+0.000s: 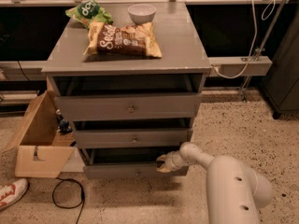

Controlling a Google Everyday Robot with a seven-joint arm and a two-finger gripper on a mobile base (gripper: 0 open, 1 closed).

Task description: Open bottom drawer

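Note:
A grey cabinet [126,62] holds three drawers, all pulled out a little. The bottom drawer [126,171] is the slimmest and lowest, its front panel near the floor, with a dark gap above it. Its small knob [137,173] is barely visible at the centre. My white arm [219,171] reaches in from the lower right. My gripper [163,163] sits at the right end of the bottom drawer's top edge, its fingers over the front panel.
A chip bag [122,38], a green bag [88,12] and a white bowl [141,13] lie on the cabinet top. An open cardboard box [37,139], a black cable [67,197] and a shoe [11,193] are on the floor to the left.

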